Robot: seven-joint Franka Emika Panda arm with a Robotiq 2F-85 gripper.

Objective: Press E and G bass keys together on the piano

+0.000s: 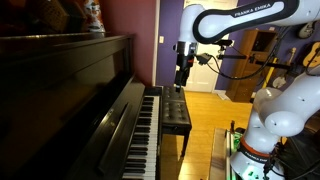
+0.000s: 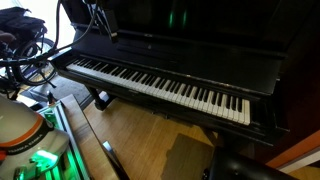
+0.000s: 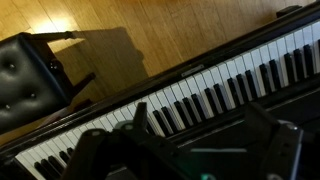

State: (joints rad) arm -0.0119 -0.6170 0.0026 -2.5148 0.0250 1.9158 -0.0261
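The piano (image 1: 60, 90) is a glossy dark upright with a long row of white and black keys (image 2: 160, 85). In both exterior views my gripper (image 1: 183, 75) hangs in the air above one end of the keyboard, clear of the keys (image 2: 106, 28). In the wrist view the keys (image 3: 215, 90) run diagonally under the gripper (image 3: 200, 130). Its two dark fingers stand wide apart with nothing between them. It is open and empty.
A small black padded bench (image 1: 176, 110) stands on the wooden floor in front of the keyboard, and it shows in the wrist view (image 3: 25, 85) too. The robot base (image 1: 270, 120) and cables (image 2: 25, 60) are beside the piano. The wooden floor (image 2: 150, 140) lies in front.
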